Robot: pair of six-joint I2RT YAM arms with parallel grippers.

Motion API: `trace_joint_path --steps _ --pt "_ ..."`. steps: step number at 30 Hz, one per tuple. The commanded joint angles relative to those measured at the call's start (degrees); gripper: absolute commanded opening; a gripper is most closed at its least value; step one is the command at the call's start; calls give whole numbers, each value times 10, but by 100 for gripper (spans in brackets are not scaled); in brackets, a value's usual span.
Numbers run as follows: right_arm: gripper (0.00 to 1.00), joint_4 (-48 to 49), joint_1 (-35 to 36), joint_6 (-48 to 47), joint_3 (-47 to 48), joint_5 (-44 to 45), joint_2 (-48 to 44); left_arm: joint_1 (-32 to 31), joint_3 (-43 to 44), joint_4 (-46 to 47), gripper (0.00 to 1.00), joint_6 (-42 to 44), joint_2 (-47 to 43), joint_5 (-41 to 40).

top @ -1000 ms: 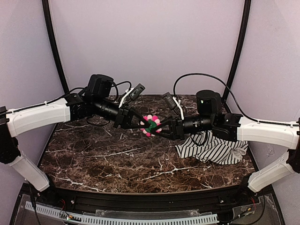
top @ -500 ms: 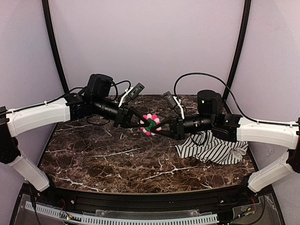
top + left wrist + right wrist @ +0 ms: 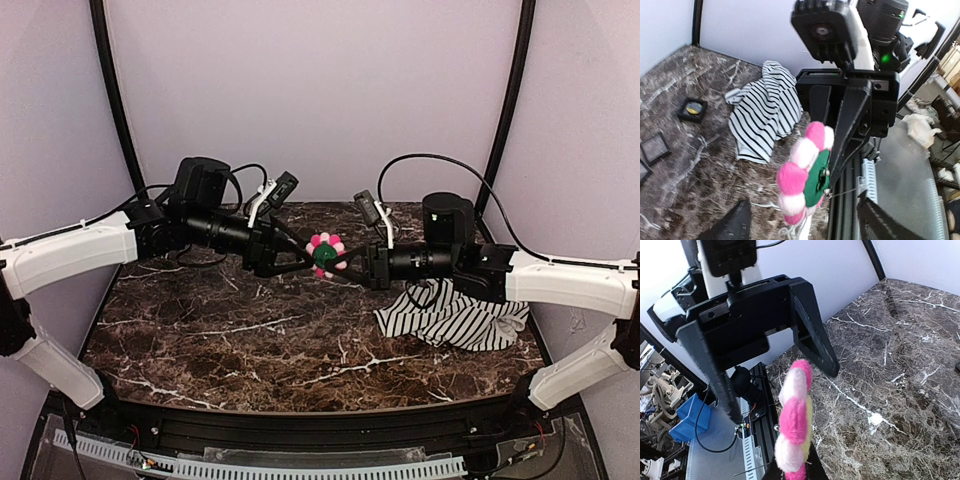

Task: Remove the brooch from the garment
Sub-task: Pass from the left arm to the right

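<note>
The brooch (image 3: 324, 254) hangs in mid-air, pinched by the right gripper (image 3: 338, 262), the garment (image 3: 450, 315) lying at its 4 o'clock; the left gripper (image 3: 303, 256) gapes around it. A mistimed release could drop it

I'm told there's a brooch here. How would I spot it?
Look above the dark marble table, in mid-air where the left gripper and right gripper meet. The right one holds the brooch: a small flower of pink and white balls round a green centre, the only bright colour; the garment on the table is black-and-white striped.
</note>
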Motion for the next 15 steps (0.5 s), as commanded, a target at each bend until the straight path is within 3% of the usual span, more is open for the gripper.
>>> trace_joint_path --steps 1,5,10,15 --pt "0 16 -12 26 -12 40 -27 -2 -40 38 84 16 -69 -99" --pt "0 35 -15 52 -14 35 -42 -23 -43 45 90 29 -81 -140" --pt "0 50 -15 82 -10 26 -65 -80 -34 48 98 39 -76 -253" --pt "0 53 -14 99 -1 10 -85 -134 -40 84 99 43 -81 -357"
